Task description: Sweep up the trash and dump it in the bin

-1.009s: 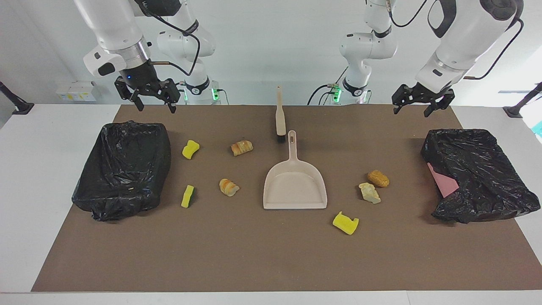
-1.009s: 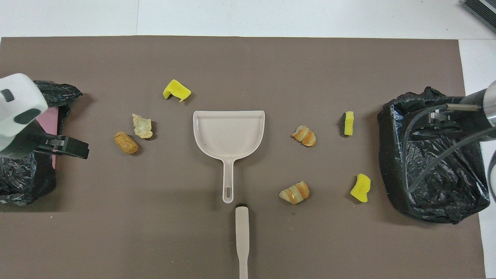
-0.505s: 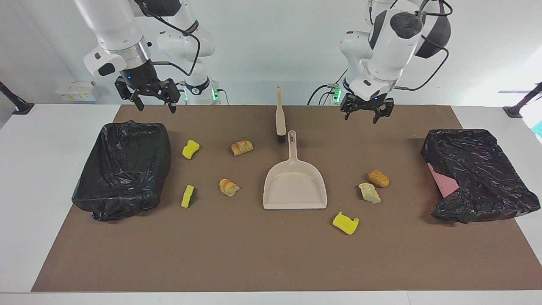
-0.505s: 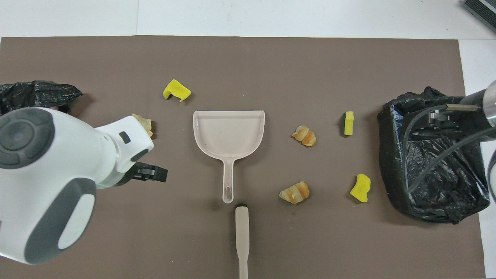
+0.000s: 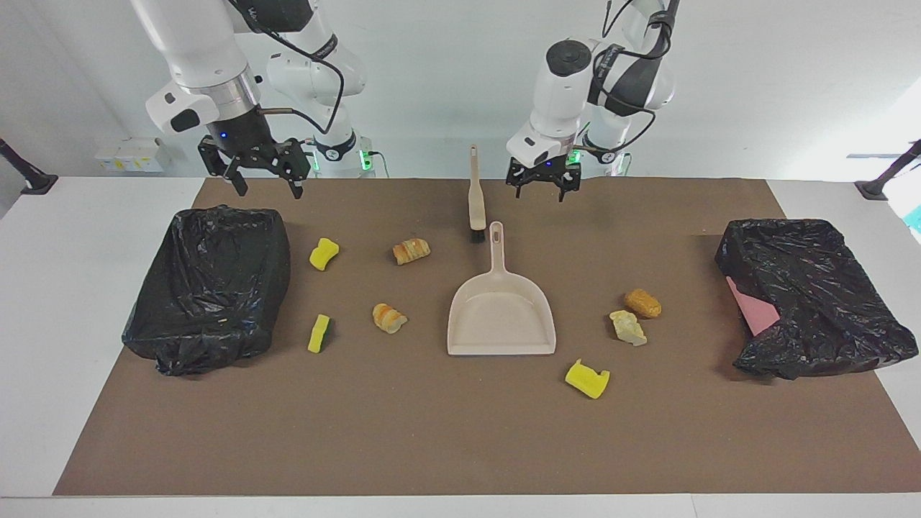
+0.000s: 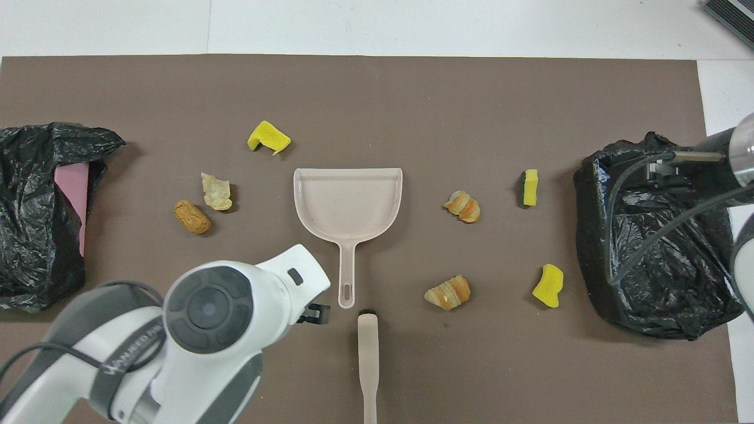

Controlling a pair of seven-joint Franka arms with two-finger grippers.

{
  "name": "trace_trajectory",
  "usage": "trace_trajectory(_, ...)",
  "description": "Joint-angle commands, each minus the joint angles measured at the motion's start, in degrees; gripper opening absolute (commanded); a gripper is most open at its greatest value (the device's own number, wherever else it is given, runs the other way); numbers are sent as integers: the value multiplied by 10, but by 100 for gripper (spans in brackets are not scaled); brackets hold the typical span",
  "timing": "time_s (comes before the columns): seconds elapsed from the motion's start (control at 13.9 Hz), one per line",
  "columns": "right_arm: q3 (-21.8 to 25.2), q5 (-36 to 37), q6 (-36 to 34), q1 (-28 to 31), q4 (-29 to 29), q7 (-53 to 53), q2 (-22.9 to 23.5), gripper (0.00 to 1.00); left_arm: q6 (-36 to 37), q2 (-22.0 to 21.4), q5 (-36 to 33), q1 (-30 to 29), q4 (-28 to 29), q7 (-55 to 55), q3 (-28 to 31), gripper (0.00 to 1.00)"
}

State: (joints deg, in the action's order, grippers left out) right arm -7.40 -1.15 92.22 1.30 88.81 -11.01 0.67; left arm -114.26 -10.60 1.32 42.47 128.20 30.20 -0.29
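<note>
In the facing view, the left gripper [image 5: 543,184] hangs at upper centre of the frame with its jaws spread and nothing between them, over the brown mat [image 5: 460,432] just beside the brush [image 5: 475,201] and above the dustpan [image 5: 501,306] handle in the frame. The right gripper [image 5: 263,171] hovers at upper left, jaws likewise spread and empty, over the mat's edge above the black-bagged bin [image 5: 209,288]. The trash [image 5: 587,379] lies scattered across mid-frame, all of it lower in the frame than both grippers, on either side of the dustpan. A second bagged bin [image 5: 813,298] sits at the right edge. In the overhead view, the left arm covers the lower left, only a sliver of its gripper [image 6: 314,312] showing beside the dustpan [image 6: 349,203] handle and the brush [image 6: 367,359]. The trash [image 6: 268,136] rings the dustpan, higher in the frame than that gripper.
</note>
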Motion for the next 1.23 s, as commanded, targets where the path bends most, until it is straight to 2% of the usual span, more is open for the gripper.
trace_trajectory(0.0,0,3,29,-25,5,7,18,100,-85,-21,-3,86,80,79,13,100)
trace_trajectory(0.36,0,11,92,-95,5,-79,74,100,-162,0,-2,209,127,184,12,100)
trace_trajectory(0.65,-1,20,148,-167,5,-191,126,100,-172,12,-1,245,131,210,12,100)
trace_trajectory(0.94,-1,17,187,-233,11,-279,164,100,-192,49,-1,247,132,218,12,100)
trace_trajectory(1.15,-1,11,249,-260,51,-309,174,100,-188,51,0,246,130,234,13,76)
